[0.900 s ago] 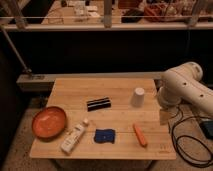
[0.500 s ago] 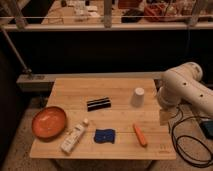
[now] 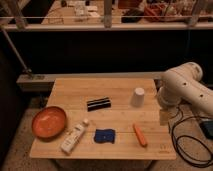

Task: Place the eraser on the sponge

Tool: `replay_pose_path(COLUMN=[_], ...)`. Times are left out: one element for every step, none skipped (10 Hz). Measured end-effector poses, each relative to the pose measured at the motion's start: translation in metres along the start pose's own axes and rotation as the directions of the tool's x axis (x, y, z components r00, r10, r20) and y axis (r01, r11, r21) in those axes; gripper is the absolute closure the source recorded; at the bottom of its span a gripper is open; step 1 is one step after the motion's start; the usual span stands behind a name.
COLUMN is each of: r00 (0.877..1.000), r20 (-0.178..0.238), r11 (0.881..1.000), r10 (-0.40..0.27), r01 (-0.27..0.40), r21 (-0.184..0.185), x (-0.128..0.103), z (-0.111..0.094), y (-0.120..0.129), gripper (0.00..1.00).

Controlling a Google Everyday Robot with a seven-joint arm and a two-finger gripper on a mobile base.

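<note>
The eraser (image 3: 98, 104), a black block with a white stripe, lies flat near the middle of the wooden table (image 3: 115, 90). The sponge (image 3: 104, 135), a small dark-blue pad, lies closer to the front edge, just right of and in front of the eraser and apart from it. My white arm (image 3: 182, 89) is folded up at the table's right edge, well away from both. The gripper itself is hidden behind the arm's casing; it stands open and holds nothing.
An orange bowl (image 3: 49, 122) sits at the front left, with a white bottle (image 3: 73, 137) lying beside it. A white cup (image 3: 138, 97) stands right of the eraser. An orange carrot-shaped stick (image 3: 140, 135) lies right of the sponge. Black cables (image 3: 187, 142) trail on the floor at right.
</note>
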Motion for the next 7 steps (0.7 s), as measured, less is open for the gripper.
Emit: replay_pose_path(r00=[1.000, 1.000, 1.000, 1.000, 1.000, 1.000, 1.000], r20=[0.000, 0.000, 0.000, 0.000, 0.000, 0.000, -0.002], r11=[1.000, 1.000, 1.000, 1.000, 1.000, 1.000, 0.999], r10=[0.000, 0.000, 0.000, 0.000, 0.000, -0.004, -0.027], r01=[0.000, 0.000, 0.000, 0.000, 0.000, 0.004, 0.027], r21=[0.000, 0.000, 0.000, 0.000, 0.000, 0.004, 0.019], x=[0.0001, -0.0002, 0.0000, 0.0000, -0.0002, -0.0013, -0.0096], z=[0.0000, -0.0001, -0.0001, -0.0001, 0.0000, -0.0003, -0.0018], y=[0.0000, -0.0001, -0.0001, -0.0001, 0.0000, -0.0002, -0.0045], gripper=[0.20, 0.20, 0.20, 0.20, 0.20, 0.20, 0.20])
